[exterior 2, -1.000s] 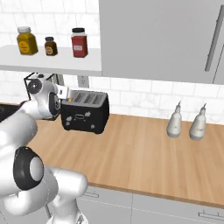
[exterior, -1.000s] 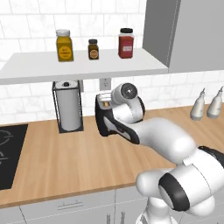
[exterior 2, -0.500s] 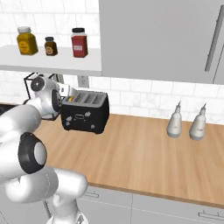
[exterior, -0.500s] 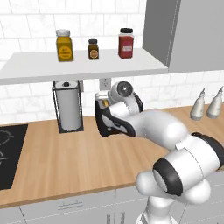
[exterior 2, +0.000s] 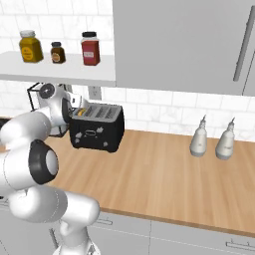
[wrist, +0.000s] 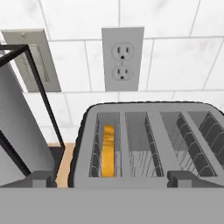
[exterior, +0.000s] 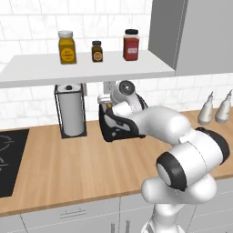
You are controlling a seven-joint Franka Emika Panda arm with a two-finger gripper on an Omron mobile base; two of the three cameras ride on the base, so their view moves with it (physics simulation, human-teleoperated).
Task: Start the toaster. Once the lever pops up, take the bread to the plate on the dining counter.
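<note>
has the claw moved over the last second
Yes. In the left base view the hand slid left along the toaster toward the paper towel holder; in the hand view the claw sits above the bread slot.

White robot arm bends over the black toaster (exterior: 119, 128) on a wood counter (exterior: 68, 168), its hand at the toaster's top; a paper-towel holder (exterior: 71, 111) stands left of the jaws, three jars (exterior: 96, 47) shelved above.
</note>
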